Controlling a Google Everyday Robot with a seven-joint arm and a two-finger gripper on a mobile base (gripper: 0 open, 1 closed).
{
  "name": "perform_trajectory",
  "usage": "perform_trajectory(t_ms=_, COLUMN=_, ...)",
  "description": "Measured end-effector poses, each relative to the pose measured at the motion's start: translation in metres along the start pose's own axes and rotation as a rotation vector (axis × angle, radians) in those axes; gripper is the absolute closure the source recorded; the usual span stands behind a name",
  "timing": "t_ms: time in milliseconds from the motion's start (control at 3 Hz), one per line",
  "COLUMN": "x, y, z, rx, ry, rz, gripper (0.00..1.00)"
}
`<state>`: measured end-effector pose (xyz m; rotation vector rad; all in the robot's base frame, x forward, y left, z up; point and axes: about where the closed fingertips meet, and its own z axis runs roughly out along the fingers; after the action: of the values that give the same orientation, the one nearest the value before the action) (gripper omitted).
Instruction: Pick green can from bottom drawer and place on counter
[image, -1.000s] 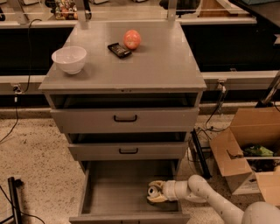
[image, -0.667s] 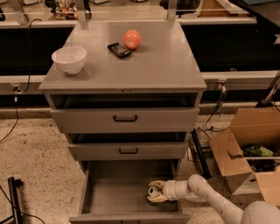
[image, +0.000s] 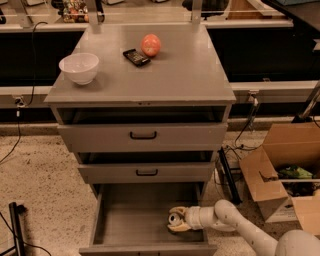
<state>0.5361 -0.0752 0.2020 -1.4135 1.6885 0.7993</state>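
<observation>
The bottom drawer (image: 135, 220) stands pulled open at the foot of the grey cabinet. The green can (image: 174, 219) stands upright at the drawer's right side, its silver top facing up. My gripper (image: 175, 220) reaches in from the right on a white arm, with one finger above the can and one below it, around the can. The counter (image: 185, 70) is the grey cabinet top above.
On the counter stand a white bowl (image: 79, 67), a black device (image: 136, 56) and a red-orange apple (image: 150, 44). Two upper drawers with black handles (image: 143, 135) are slightly ajar. An open cardboard box (image: 282, 167) and cables lie on the floor at right.
</observation>
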Motion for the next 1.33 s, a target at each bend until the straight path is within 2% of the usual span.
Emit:
perform_trajectory(t_ms=667, x=0.004, y=0.001, z=0.006, rx=-0.008, ry=0.011, rz=0.007, gripper=0.15)
perform_trajectory(t_ms=1000, x=0.009, y=-0.001, z=0.007, rx=-0.016, ry=0.021, rz=0.010, gripper=0.00)
perform_trajectory(t_ms=1333, x=0.010, y=-0.001, z=0.007, rx=-0.016, ry=0.022, rz=0.010, gripper=0.00)
